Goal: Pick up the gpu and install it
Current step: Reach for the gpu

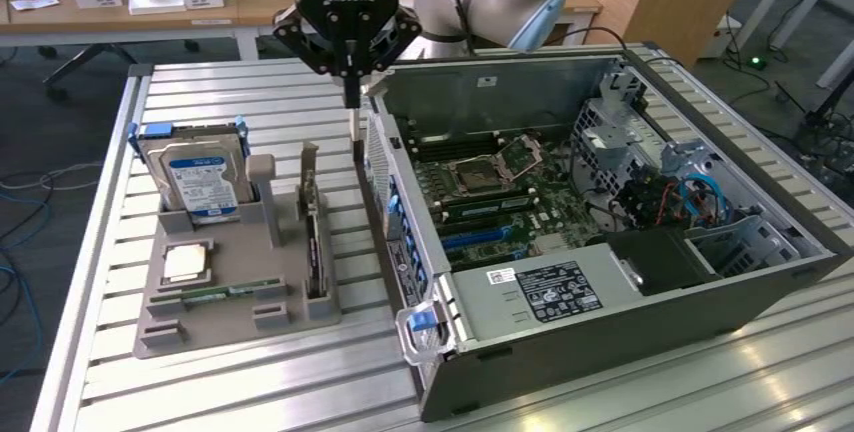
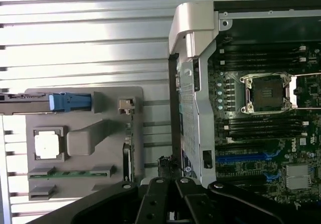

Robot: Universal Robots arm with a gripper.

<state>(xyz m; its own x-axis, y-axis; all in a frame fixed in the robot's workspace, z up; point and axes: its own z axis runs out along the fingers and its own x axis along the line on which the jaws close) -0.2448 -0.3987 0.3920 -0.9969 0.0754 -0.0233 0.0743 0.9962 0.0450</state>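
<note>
End effector (image 1: 352,100) pointing straight down, fully closed

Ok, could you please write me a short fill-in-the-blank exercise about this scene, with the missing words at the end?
1. The gripper is ____, not open.
2. The gpu stands on edge in the gray holder, not yet inside the computer ____.
3. The hard drive has a blue and ____ label.
Missing words: shut; case; white.
</note>
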